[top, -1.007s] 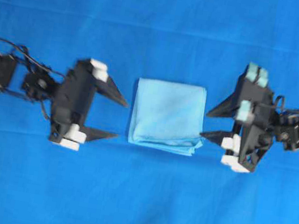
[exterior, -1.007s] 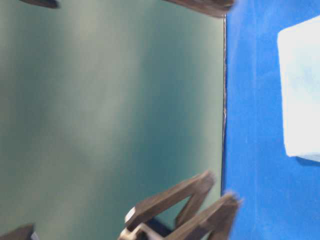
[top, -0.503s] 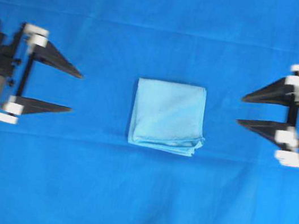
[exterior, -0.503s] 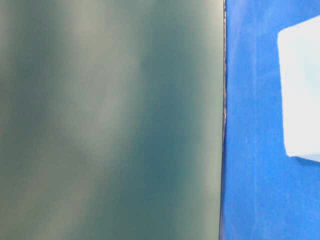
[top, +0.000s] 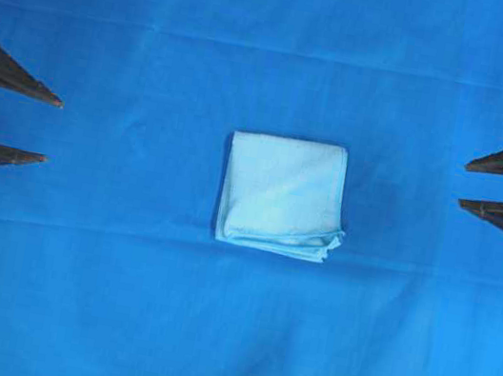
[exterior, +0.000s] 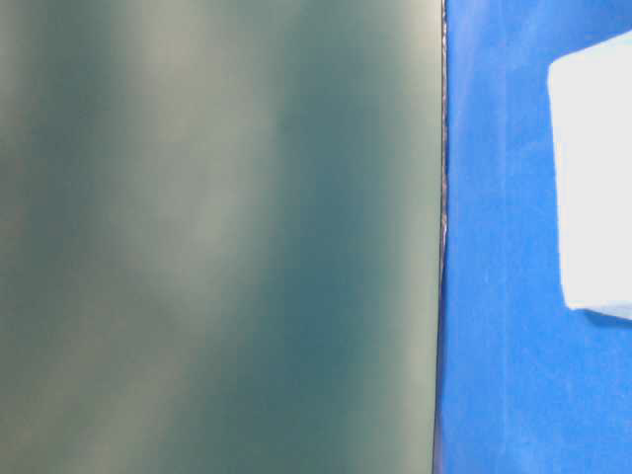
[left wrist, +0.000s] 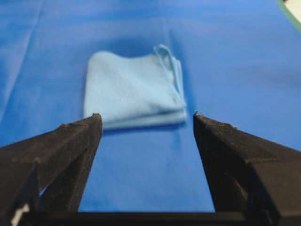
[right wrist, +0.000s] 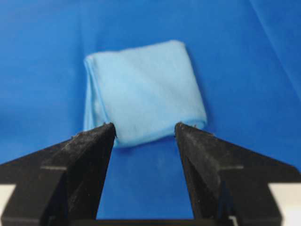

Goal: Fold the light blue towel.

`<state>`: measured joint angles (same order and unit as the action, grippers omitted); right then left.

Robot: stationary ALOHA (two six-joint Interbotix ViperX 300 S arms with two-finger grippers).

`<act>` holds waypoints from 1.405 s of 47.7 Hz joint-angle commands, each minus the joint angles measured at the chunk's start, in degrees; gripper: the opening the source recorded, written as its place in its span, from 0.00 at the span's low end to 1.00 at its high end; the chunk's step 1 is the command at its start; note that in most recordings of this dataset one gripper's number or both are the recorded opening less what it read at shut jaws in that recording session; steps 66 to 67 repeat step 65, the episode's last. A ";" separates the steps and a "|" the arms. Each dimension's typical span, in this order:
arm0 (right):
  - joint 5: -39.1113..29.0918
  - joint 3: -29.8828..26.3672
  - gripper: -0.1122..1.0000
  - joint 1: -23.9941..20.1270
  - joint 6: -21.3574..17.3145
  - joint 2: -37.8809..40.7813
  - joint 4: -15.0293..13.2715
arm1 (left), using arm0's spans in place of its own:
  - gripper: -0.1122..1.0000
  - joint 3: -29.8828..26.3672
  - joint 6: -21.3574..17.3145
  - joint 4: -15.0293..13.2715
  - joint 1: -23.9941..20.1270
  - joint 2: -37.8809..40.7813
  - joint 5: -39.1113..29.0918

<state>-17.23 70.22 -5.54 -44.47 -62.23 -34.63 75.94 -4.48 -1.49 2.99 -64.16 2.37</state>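
Observation:
The light blue towel (top: 282, 194) lies folded into a small square in the middle of the dark blue table covering (top: 226, 338), its layered edges showing along the near side. It also shows in the left wrist view as the towel (left wrist: 134, 89), in the right wrist view as the towel (right wrist: 143, 89), and at the right edge of the table-level view as the towel (exterior: 597, 178). My left gripper (top: 52, 130) is open at the far left edge, well apart from the towel. My right gripper (top: 465, 184) is open at the far right edge, also well away. Nothing sits between either pair of fingers.
The dark blue covering spans the whole table, with faint creases across it (top: 275, 49). In the table-level view a blurred grey-green surface (exterior: 217, 237) fills the left two thirds, ending at the covering's edge (exterior: 441, 237).
Both arms have drawn back from beside the towel to the left and right edges of the overhead view. The towel has not moved.

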 commanded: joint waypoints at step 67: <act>5.98 4.92 0.62 4.04 -0.18 -0.79 0.18 | 0.77 2.37 3.08 0.00 -1.67 -1.41 -0.88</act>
